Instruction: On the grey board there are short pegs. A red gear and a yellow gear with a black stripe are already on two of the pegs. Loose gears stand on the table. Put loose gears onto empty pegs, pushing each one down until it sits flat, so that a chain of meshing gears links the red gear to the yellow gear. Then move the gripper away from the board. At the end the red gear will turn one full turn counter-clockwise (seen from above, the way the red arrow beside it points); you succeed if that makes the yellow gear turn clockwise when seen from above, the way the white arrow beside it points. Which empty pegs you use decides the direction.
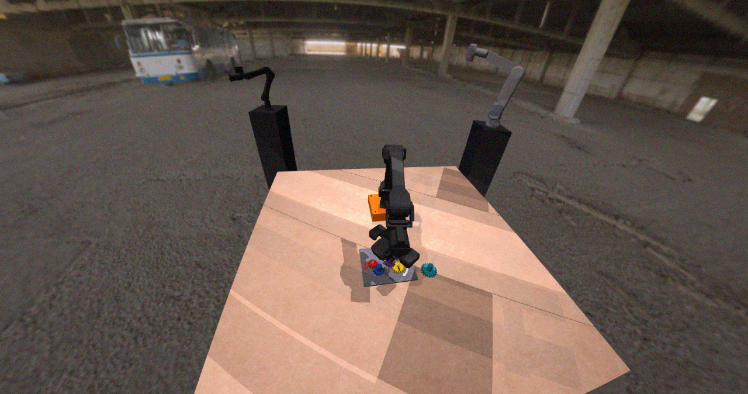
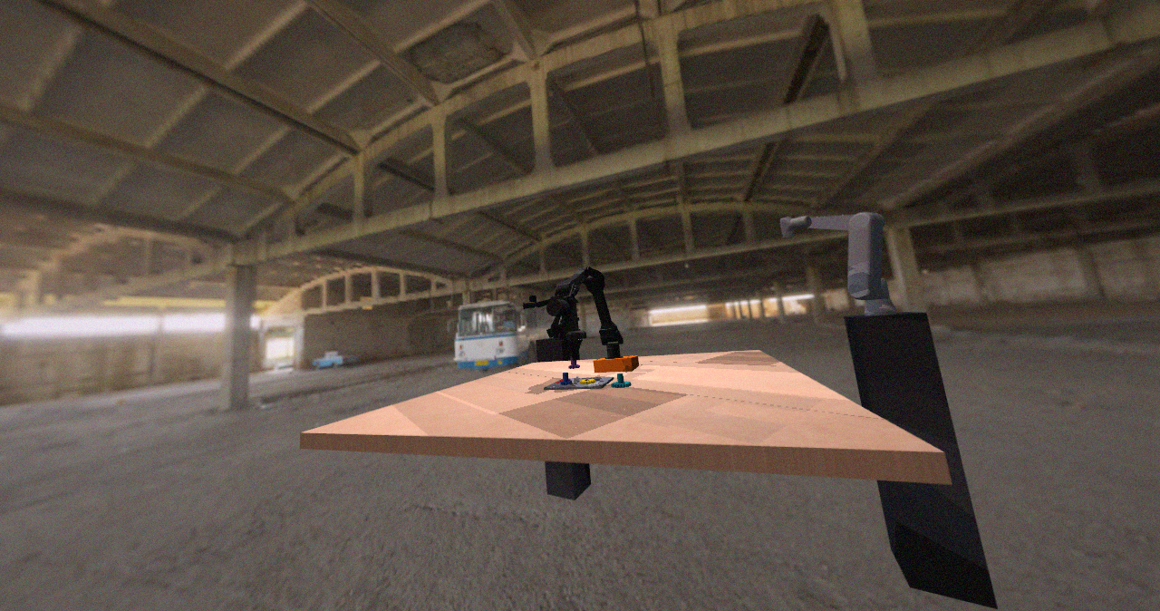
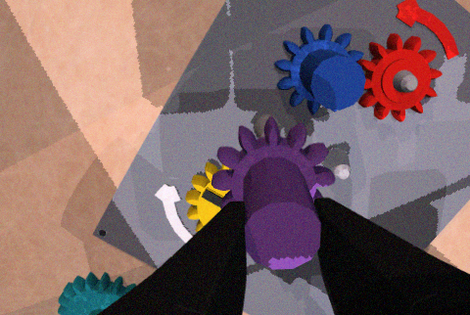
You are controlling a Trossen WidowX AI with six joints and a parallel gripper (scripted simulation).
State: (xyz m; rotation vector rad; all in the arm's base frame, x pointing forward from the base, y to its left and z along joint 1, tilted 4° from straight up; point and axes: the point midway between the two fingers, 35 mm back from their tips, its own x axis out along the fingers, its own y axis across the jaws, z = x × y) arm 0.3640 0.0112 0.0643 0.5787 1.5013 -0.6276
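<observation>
My gripper [image 3: 278,213] is shut on the handle of the purple gear [image 3: 274,168] [image 2: 574,364] and holds it above the grey board [image 1: 374,280] [image 3: 196,75]. In the wrist view it partly covers the yellow gear [image 3: 208,198] [image 1: 398,268]. The blue gear [image 3: 318,67] [image 1: 378,269] [image 2: 565,378] is on the board beside the red gear [image 3: 401,77] [image 1: 372,263], their teeth meeting. One empty peg [image 3: 342,171] shows right of the purple gear; another peg [image 3: 262,124] stands in shadow just beyond it. The teal gear [image 3: 93,295] [image 1: 428,270] [image 2: 620,381] stands on the table off the board.
The red arrow [image 3: 438,26] and the white arrow [image 3: 171,212] lie on the board beside their gears. The orange base block [image 1: 376,208] [image 2: 615,363] is behind the board. Two other arms stand on black pedestals [image 1: 273,140] [image 1: 483,151] beyond the table.
</observation>
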